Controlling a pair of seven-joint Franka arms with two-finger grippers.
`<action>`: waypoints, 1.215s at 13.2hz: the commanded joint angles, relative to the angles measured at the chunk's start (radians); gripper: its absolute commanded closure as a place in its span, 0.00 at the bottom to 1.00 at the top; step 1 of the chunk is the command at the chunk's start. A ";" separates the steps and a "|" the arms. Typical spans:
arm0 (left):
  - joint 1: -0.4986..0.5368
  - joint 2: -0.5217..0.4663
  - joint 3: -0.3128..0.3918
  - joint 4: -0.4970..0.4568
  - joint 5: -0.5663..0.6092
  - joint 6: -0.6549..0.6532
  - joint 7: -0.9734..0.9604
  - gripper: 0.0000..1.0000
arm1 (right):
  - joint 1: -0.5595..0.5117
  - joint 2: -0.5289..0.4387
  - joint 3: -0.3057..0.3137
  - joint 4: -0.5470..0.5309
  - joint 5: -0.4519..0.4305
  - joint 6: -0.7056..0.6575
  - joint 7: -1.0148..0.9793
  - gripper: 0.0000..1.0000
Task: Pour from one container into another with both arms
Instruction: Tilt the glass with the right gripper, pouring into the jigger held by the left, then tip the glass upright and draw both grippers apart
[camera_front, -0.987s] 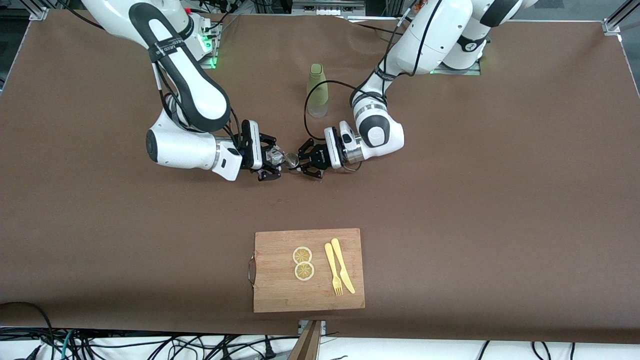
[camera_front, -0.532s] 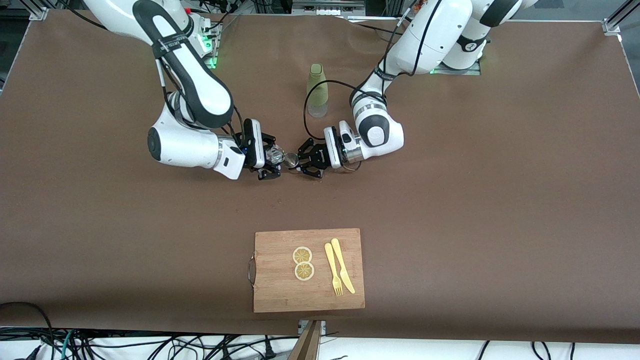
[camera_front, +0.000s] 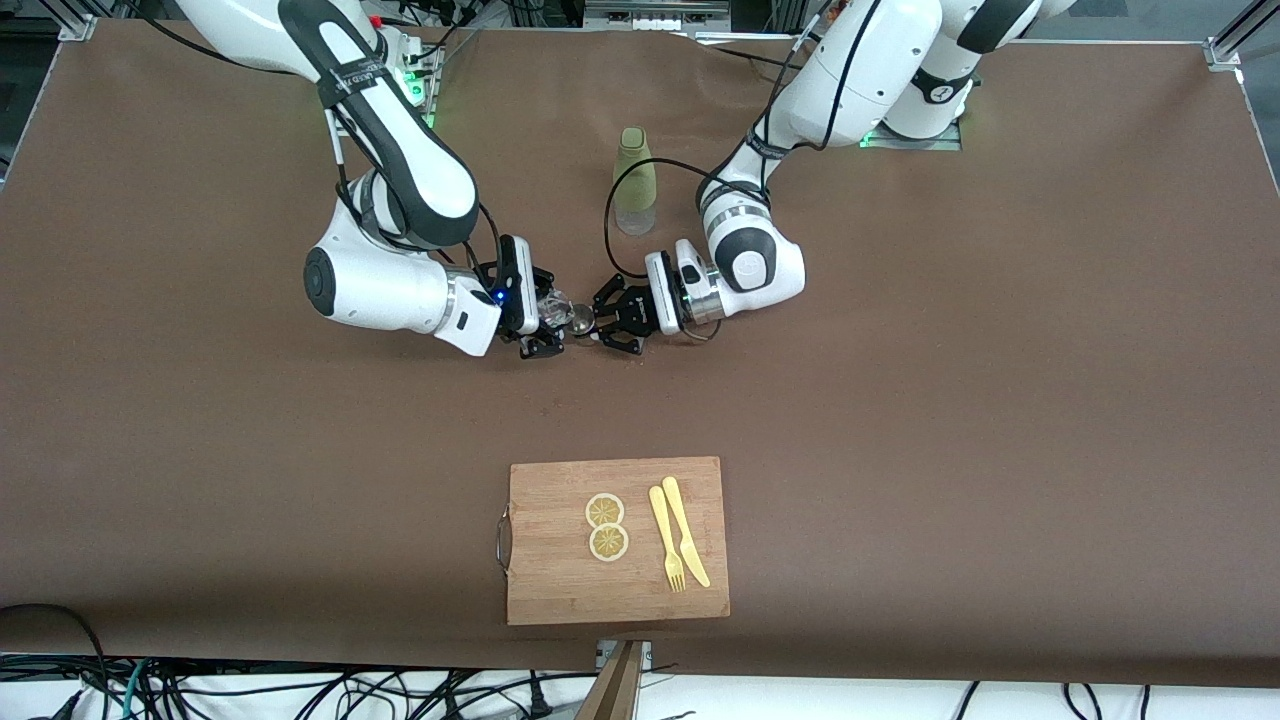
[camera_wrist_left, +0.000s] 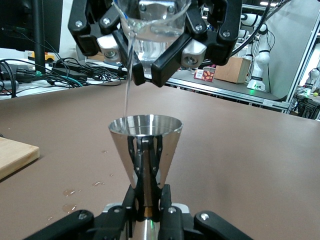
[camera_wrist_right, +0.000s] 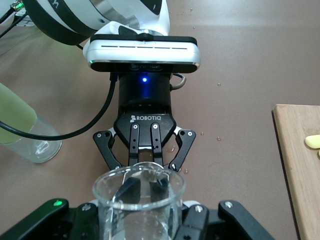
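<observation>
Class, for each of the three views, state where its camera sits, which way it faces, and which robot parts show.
Front view: high, facing both arms; right gripper tips a clear glass beaker over the left gripper.
Left wrist view: looks past its shiny steel cone-shaped measuring cup at the beaker.
Right wrist view: looks over the beaker at the left gripper.
Both wrist views share the beaker.

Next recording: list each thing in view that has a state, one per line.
Glass beaker: tilted, a thin stream of water leaving its lip.
Metal jigger: upright, catching the stream.
Right end effector: shut on the glass beaker.
Left end effector: shut on the metal jigger.
Green bottle: upright, capped, untouched.
Table: a few spilled drops.
</observation>
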 joint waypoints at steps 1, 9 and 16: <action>-0.017 -0.009 0.010 0.007 -0.041 0.013 0.028 1.00 | 0.006 -0.019 0.002 -0.006 -0.025 0.016 0.030 1.00; -0.015 -0.010 0.010 0.007 -0.041 0.012 0.028 1.00 | -0.004 -0.060 0.005 -0.026 -0.006 0.007 0.021 1.00; 0.024 -0.035 0.010 -0.022 -0.035 -0.007 0.050 1.00 | -0.067 -0.116 0.002 -0.061 0.344 -0.180 -0.197 1.00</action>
